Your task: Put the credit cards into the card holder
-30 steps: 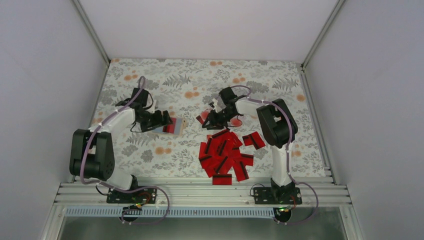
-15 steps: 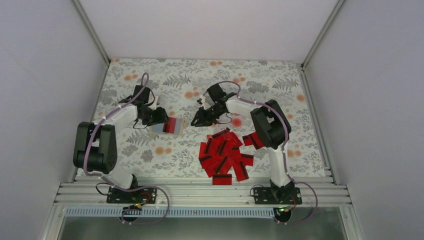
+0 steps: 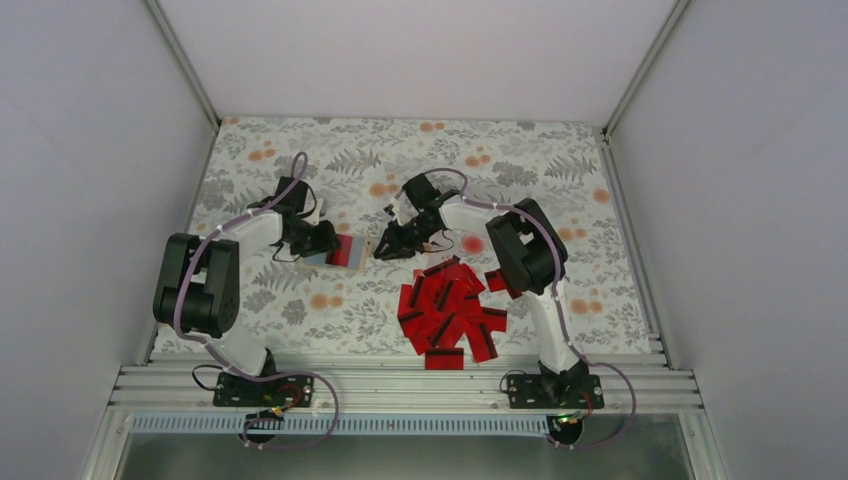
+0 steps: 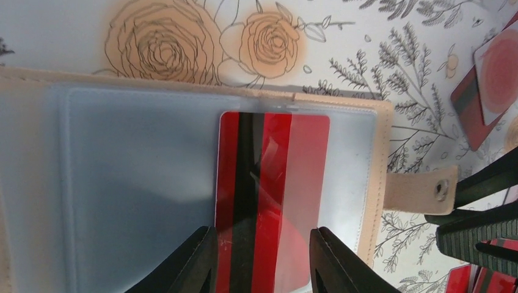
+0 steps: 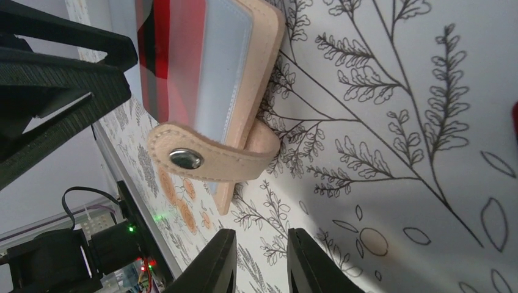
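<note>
- Holder (image 4: pixel 122 183) is lying open on the cloth (image 3: pixel 560 170), between the two claws. The left wrist view is cutting off its left and lower parts.
- Card (image 4: pixel 272 183) is sitting only partly in the clear sleeve (image 4: pixel 348 152) nearest the strap (image 4: pixel 421 189). Its lower edge is partly hiding behind the fingers.
- Left claw (image 4: pixel 259 235) is standing half apart, straddling the card. Pinching or only resting: cannot tell.
- Right claw (image 5: pixel 261 241) is pointing at the cloth just beside the strap, gap narrow, nothing in it.
- From above, both claw tips are showing only as dark shapes, and the left one is covering part of the holder.
- Pile (image 3: pixel 450 310) of red cards is lying well apart from the holder, with a pale card (image 3: pixel 472 243) lying beyond it.
- Floral cloth is covering the table, white walls (image 3: pixel 400 50) are closing in three sides, and a rail (image 3: pixel 400 385) is running along the near edge.
</note>
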Robot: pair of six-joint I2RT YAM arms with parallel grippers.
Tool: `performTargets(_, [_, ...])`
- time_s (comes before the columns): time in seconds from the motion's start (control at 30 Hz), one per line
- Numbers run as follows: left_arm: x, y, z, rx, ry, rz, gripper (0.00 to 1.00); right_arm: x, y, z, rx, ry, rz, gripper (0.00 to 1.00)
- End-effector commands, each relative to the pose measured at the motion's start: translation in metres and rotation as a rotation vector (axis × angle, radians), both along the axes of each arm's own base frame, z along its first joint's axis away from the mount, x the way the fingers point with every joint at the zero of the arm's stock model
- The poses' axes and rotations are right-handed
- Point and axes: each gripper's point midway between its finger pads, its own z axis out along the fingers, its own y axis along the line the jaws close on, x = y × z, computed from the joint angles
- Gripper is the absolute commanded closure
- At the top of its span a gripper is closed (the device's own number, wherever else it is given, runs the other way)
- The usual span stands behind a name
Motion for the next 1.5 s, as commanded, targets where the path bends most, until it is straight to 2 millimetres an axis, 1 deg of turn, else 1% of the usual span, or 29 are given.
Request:
performTargets(0.0, [-0.002, 0.002, -0.011, 0.031, 0.008, -0.004, 0.62, 0.001, 0.012, -0.002, 0.021, 0.001, 0.013, 0.78])
performTargets(0.17, [-0.005, 0.001, -0.017, 0.043, 0.014, -0.015, 0.62, 0.001, 0.013, -0.007, 0.021, 0.009, 0.011, 0.8])
performTargets(0.3, [-0.005, -0.002, -0.014, 0.043, 0.008, -0.018, 0.63, 0.002, 0.015, -0.01, 0.023, 0.016, 0.013, 0.81])
performTargets(0.43, [0.002, 0.0, 0.0, 0.055, -0.029, -0.004, 0.63, 0.002, 0.016, -0.011, 0.023, 0.018, 0.014, 0.82])
performTargets(0.63, [0.015, 0.004, 0.023, 0.083, -0.059, 0.021, 0.58, 0.0, 0.015, -0.013, 0.018, 0.023, 0.017, 0.83])
performTargets(0.7, [0.017, 0.004, 0.025, 0.082, -0.063, 0.021, 0.57, -0.001, 0.015, -0.014, 0.018, 0.025, 0.018, 0.83])
performTargets(0.77, [0.019, 0.004, 0.021, 0.087, -0.056, 0.017, 0.57, -0.001, 0.015, -0.013, 0.019, 0.023, 0.02, 0.83])
performTargets(0.87, [0.017, 0.003, 0.01, 0.09, -0.031, 0.008, 0.57, -0.001, 0.015, -0.013, 0.019, 0.022, 0.02, 0.83])
performTargets(1.07, [0.008, -0.003, -0.006, 0.059, 0.001, -0.017, 0.57, -0.001, 0.014, -0.014, 0.016, 0.018, 0.021, 0.84])
performTargets(1.2, [0.003, -0.006, -0.011, 0.055, 0.014, -0.021, 0.58, -0.002, 0.013, -0.015, 0.014, 0.023, 0.022, 0.84])
performTargets(1.33, [0.0, -0.01, -0.013, 0.051, 0.018, -0.027, 0.58, -0.003, 0.012, -0.017, 0.013, 0.028, 0.022, 0.84])
performTargets(1.47, [-0.001, -0.019, -0.014, 0.038, 0.019, -0.04, 0.58, -0.003, 0.012, -0.016, 0.015, 0.028, 0.022, 0.84])
